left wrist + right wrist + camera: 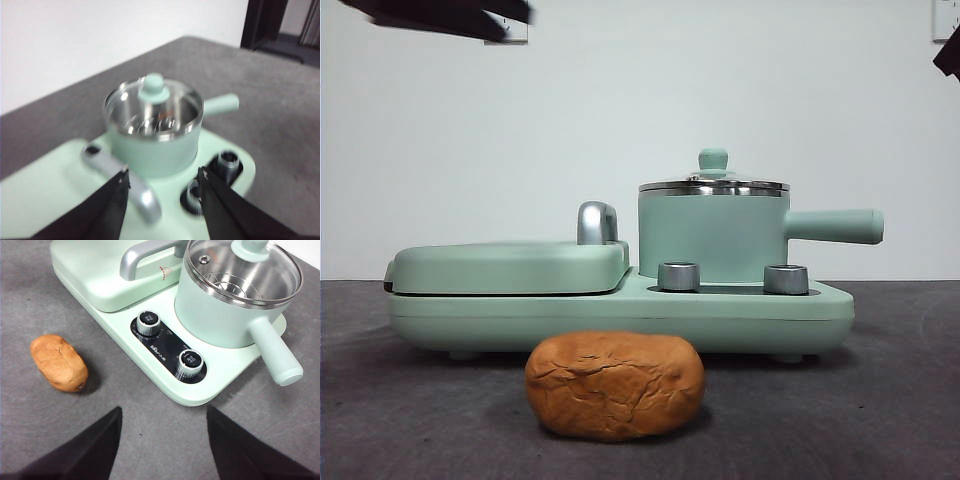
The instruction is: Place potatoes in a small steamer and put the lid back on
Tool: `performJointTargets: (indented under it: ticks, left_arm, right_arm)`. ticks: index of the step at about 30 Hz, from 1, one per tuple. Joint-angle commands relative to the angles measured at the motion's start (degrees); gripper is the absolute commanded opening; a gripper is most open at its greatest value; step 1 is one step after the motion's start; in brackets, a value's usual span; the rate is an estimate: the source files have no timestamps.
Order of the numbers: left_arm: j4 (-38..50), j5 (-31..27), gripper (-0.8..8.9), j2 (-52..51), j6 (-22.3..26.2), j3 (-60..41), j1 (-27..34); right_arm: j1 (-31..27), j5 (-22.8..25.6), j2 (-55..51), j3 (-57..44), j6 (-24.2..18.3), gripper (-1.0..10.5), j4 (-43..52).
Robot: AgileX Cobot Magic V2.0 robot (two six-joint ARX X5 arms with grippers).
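Opening step, by my reading: nothing lifted yet. Round clear glass lid with steel rim and mint-green knob (713,180) sits on the small mint-green cylindrical steamer pot with long straight side handle (714,235), right of centre in the front view. Pot stands on the mint-green cooker base with two steel dials (620,310).

Oval orange-brown bread roll with cracked crust (615,385) lies on the dark grey table (900,400), lower centre of the front view, just before the base and not touching it.

Left gripper (162,182): jaws spread, empty, hanging above the grill cover with the lid knob in upper centre of its view; that picture is blurred. Right gripper (162,415): jaws apart, empty, over bare table; bread roll at middle left of its view.

Next move likely calls for a pinch on the small knob, a straight lift, then parking the lid on open table.

Edges and room:
- Flat mint-green grill cover with chrome handle (510,265) stands close beside the pot's left; side handle juts right.
- Open table either side of the bread roll; approach from above unobstructed.
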Motion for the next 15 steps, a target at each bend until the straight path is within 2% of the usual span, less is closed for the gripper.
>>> performJointTargets:
  ticks: [1,5,15]
  left_arm:
    - [8.2,-0.1,2.22,6.0,-1.3,1.2,-1.3]
    - [14.2,-0.6,2.23,14.8,-1.3,3.7,-2.8]
    - [14.8,-1.4,2.23,35.5,-1.3,18.9,-6.2]
  right_arm:
    - [0.3,-0.1,0.2,0.9,1.0,2.7,0.4]
    - [0.3,-0.1,0.2,0.9,1.1,2.7,0.4]
    - [0.3,-0.1,0.2,0.9,1.1,2.7,0.4]
